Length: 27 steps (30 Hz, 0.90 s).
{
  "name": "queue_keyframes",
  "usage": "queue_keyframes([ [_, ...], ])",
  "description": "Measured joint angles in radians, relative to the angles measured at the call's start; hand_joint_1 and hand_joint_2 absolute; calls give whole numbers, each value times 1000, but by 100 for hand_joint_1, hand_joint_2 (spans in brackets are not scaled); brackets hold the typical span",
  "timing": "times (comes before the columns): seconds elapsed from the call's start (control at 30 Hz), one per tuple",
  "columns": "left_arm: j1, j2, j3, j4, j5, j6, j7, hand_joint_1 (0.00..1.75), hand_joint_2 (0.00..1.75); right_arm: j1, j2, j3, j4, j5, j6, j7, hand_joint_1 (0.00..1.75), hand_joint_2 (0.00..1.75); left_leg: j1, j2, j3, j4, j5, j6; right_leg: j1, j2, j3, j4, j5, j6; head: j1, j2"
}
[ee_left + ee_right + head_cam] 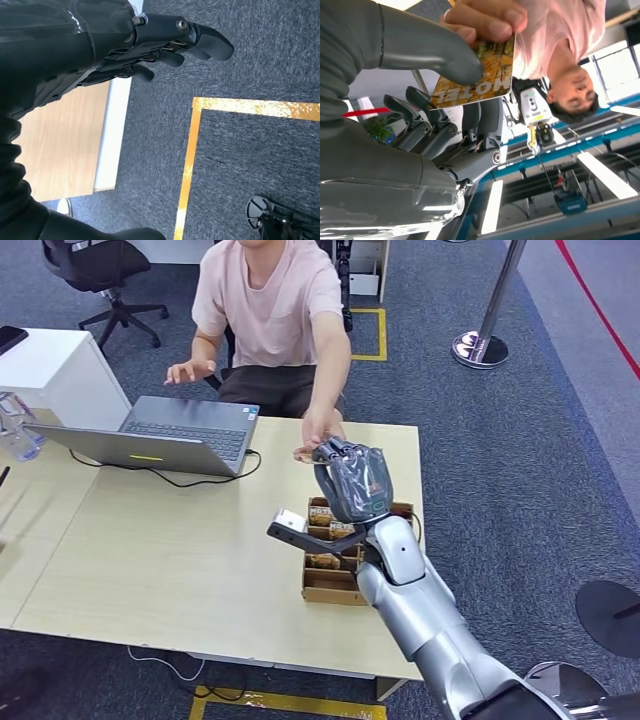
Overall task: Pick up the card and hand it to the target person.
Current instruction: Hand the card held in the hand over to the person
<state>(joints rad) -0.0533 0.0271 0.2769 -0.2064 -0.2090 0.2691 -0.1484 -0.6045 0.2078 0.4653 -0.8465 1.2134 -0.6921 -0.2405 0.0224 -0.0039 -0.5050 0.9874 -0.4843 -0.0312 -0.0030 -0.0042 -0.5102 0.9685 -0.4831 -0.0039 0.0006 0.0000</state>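
The right robot hand (pixel 353 480) is stretched out over the far side of the table (pixel 151 560), up above a brown box (pixel 332 580). It holds the card (pixel 478 75) between its thick thumb (pixel 429 50) and its darker fingers (pixel 433 132). The card sits right at the tips of the robot hand.

The person's hand (pixel 486 20) is just past the robot hand and has its fingers on the far edge of the card. So both hold the card at once. This looks like the giving step, and it seems almost done.

To do it well, the right robot hand should keep very steady and not pull back. It should let its thumb go soft and open slowly, only once the person has a good hold. If it opens too soon, the card may fall.

The left robot hand (pixel 166 47) hangs down by the floor (pixel 245 160) beside the table. Its fingers are a bit curled and it holds nothing.
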Motion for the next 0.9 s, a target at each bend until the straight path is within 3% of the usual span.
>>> queue_keyframes([
  [0.1, 0, 0, 7, 0, 0, -6, 0, 0, 175, -18, 14, -1, 44, 1, 0, 9, 164, 175, 0, 0, -1, 1, 0, 0, 0, 0, 0, 0, 0, 0, 0, 0],
  [0.23, 0, 0, 11, 0, -4, -17, 1, 0, 175, -38, 24, -1, 89, 3, -1, 19, 0, 175, 0, 0, -1, 1, 0, 0, 0, 0, -1, 0, 1, 1, 0, 0],
  [0.27, 0, 0, 11, 0, -5, -23, 2, 0, 175, -40, 26, -1, 97, 4, -1, 22, 0, 175, 0, 0, -1, 1, 0, 0, 0, 0, -1, 0, 1, 1, 0, 0],
  [0.4, 1, -1, 13, 0, -17, -30, 8, 0, 0, -46, 29, -4, 124, 7, -1, 28, 0, 175, 0, 0, -2, 2, 0, 0, 0, 0, -1, 0, 1, 1, 0, 0],
  [0.63, 1, -1, 18, 0, -17, -21, 18, 0, 0, -55, 28, -35, 144, -39, -1, 19, 0, 175, 0, 0, -3, 2, 0, 0, 0, 0, -2, 0, 1, 2, 0, 0],
  [0.8, 2, -1, 27, 0, -28, -7, 20, 0, 0, -84, 17, -61, 146, -163, 2, 5, 0, 175, 0, 0, -3, 3, 0, 1, 0, 0, -3, 0, 1, 2, 0, 0],
  [0.9, 4, 0, 37, 0, -39, -1, 22, 0, 0, -112, -20, -79, 131, -264, 29, 17, 0, 175, 0, 0, -5, 4, 0, 1, 0, 0, -3, 0, 2, 3, 0, 0],
])
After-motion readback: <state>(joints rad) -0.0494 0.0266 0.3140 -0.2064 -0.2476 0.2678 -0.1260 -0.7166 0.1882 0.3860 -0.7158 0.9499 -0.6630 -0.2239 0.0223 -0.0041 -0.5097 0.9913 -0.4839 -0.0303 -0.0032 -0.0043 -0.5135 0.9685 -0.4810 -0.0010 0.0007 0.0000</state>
